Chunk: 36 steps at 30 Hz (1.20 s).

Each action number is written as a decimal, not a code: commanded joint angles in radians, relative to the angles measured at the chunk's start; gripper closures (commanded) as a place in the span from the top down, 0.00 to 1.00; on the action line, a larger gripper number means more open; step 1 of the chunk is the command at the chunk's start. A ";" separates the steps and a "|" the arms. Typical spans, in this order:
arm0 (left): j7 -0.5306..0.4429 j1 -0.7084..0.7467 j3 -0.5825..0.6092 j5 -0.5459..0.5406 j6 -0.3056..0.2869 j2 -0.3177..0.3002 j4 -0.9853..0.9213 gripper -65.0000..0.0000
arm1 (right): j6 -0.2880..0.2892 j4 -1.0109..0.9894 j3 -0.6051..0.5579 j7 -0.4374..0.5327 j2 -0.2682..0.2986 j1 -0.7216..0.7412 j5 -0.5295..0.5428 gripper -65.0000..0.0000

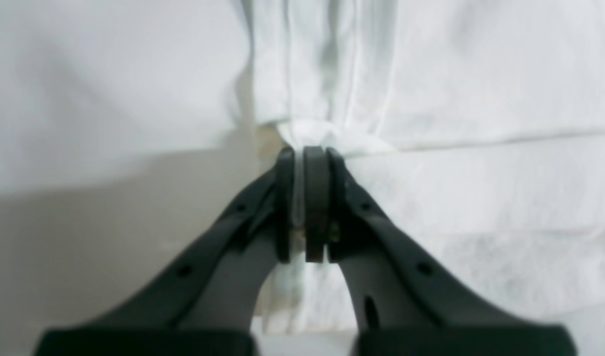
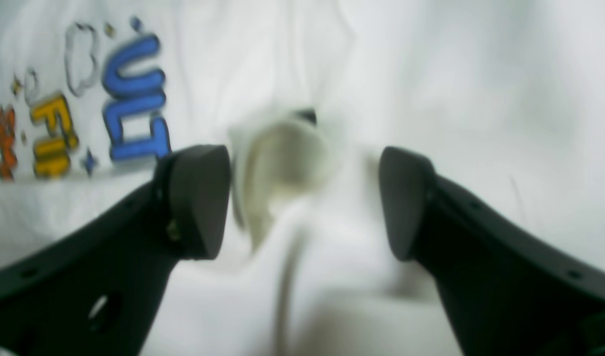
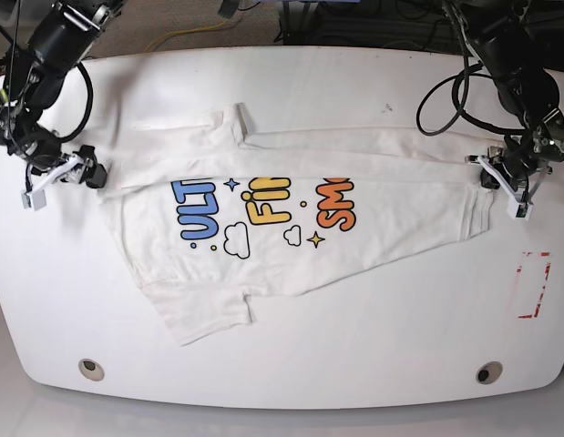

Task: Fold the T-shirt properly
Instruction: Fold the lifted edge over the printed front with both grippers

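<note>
I am looking down at the T-shirt (image 3: pixel 291 218), which is lying print-up across the middle of the white table (image 3: pixel 291 364), stretched sideways between my two arms, with its far long edge already turned over onto the body and one sleeve splaying toward the near edge. My left claw (image 1: pixel 304 163) is pinching a bunched edge of the white cloth between closed pads, at the end of the shirt that sits on the right of the base view. My right claw (image 2: pixel 304 198) is standing wide, its pads well apart with a rumpled hump of cloth between them and nothing gripped; the blue and yellow lettering (image 2: pixel 134 99) is showing just beyond its left pad. I am judging this fabric to be light, limp and thin: it is going to sag and drag wherever it is unsupported, it is creasing easily, and one layer could slip out of a shallow pinch. It is not fragile, so a firm grip is fine. I am thinking the best holds are at hems and corners, where doubled stitching gives the pads something thicker to bite, and I want both ends held so the next fold is landing straight rather than skewed.
</note>
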 commanded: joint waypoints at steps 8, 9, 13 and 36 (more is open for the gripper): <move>-0.017 0.002 0.000 -0.012 -0.001 -0.013 0.053 0.03 | 0.009 0.300 0.058 -0.053 -0.150 -0.186 0.019 0.70; -0.017 0.002 0.000 -0.012 -0.001 -0.013 0.053 0.03 | 0.009 0.300 0.049 -0.051 -0.160 -0.192 0.019 0.70; -0.017 0.002 0.000 -0.012 -0.001 -0.013 0.047 0.03 | 0.041 0.284 0.013 -0.008 -0.198 -0.198 0.015 0.70; -0.017 0.008 0.001 -0.012 -0.001 -0.013 0.053 0.03 | 0.060 0.226 -0.019 0.016 -0.209 -0.194 0.019 0.12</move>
